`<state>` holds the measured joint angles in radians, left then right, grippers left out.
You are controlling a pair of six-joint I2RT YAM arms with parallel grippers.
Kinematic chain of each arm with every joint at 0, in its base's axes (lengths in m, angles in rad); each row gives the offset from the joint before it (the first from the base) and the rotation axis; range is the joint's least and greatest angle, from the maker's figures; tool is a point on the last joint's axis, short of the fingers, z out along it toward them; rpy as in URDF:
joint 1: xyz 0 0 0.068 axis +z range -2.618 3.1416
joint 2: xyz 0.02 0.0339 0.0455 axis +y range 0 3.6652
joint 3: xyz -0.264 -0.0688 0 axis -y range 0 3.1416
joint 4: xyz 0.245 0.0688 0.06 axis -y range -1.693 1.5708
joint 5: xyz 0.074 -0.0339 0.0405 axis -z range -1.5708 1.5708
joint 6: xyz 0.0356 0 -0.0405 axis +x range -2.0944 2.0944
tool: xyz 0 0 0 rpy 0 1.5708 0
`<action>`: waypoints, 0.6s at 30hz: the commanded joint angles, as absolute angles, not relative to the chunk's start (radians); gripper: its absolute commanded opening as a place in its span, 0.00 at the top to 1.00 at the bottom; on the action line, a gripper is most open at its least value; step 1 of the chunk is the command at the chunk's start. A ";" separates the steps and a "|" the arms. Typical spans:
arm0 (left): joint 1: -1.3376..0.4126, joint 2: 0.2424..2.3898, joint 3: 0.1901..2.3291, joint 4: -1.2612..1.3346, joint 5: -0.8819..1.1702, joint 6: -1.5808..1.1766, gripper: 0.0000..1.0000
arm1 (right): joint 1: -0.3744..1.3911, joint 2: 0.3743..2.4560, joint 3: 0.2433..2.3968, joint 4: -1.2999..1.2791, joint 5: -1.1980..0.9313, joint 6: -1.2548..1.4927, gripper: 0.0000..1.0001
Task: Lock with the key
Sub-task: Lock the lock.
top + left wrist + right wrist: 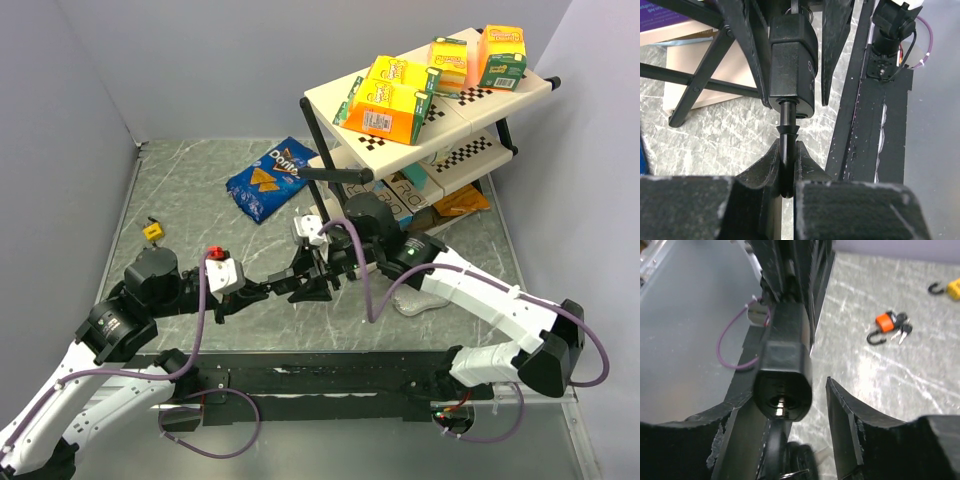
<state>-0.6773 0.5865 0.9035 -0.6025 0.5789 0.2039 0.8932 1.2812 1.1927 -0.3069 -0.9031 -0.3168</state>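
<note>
Your left gripper (787,170) is clamped on what looks like the black padlock's (792,65) shackle (785,117), just in front of the rack (330,95). Right gripper (790,395) straddles the body, jaws apart.

Padlock (792,65) before shelf (326,98); chip bag (268,178) left.

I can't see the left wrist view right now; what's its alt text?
The left pincer is shut on a slim black stem protruding from a black rectangular padlock body, which sits between the dark fingers of the right pincer. Grey marbled tabletop and black rack legs lie behind.
</note>
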 commanded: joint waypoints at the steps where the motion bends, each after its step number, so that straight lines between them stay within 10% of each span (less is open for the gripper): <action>1: -0.675 0.580 0.923 -0.466 0.629 0.181 0.99 | 0.902 1.217 1.170 -0.163 -0.953 -0.264 0.45; 18: -0.675 0.617 0.923 -0.390 0.652 0.135 0.99 | 0.914 1.227 1.163 -0.130 -0.991 -0.213 0.55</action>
